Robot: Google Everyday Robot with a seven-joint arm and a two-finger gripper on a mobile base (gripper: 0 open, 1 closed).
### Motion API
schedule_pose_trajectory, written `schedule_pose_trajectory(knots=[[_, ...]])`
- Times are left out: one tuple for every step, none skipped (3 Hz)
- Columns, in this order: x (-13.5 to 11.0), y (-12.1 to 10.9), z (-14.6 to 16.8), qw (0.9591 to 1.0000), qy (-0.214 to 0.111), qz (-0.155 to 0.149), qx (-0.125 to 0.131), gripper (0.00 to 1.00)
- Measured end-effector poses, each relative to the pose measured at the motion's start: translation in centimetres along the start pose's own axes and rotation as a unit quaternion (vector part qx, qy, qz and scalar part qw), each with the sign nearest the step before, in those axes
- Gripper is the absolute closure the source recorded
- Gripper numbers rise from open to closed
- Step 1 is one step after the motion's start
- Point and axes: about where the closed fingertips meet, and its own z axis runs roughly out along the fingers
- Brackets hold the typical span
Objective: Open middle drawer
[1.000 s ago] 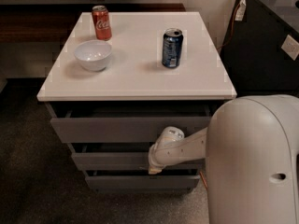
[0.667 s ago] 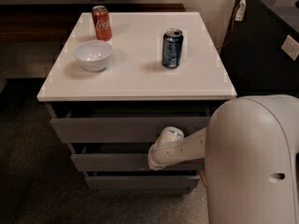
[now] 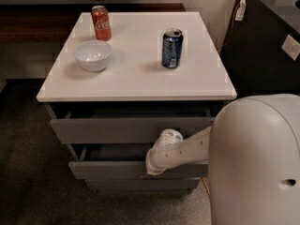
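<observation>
The grey cabinet has three drawers under a white top point(image 3: 136, 81). The middle drawer point(image 3: 108, 170) is a flat, handleless grey strip. It stands out a little from the cabinet, with a dark gap above it. My gripper point(image 3: 152, 168) sits at the end of the white arm, at the top edge of the middle drawer front, right of its middle. The top drawer front point(image 3: 117, 130) also stands slightly out. The bottom drawer front point(image 3: 140, 185) lies further back beneath.
On the white top stand a red cola can point(image 3: 101, 23), a white bowl point(image 3: 93, 55) and a dark blue can point(image 3: 172, 48). A black unit point(image 3: 267, 46) stands to the right. My white body point(image 3: 258, 163) fills the lower right. Dark carpet lies to the left.
The middle drawer front has come a little further out towards the camera, and the gripper has moved with it. The things on top have not moved.
</observation>
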Motion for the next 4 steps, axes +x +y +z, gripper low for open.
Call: schedule_pose_trajectory(knots=[[0.25,-0.04,-0.06,1.0,0.0,0.0,0.0,1.0],[0.04,0.19,-0.15,1.0,-0.003,-0.001,-0.002,1.0],[0.15,0.22,-0.2,1.0,-0.004,-0.002,-0.002,0.98],[0.1,0.27,-0.21,1.0,-0.004,-0.002,-0.003,0.69]])
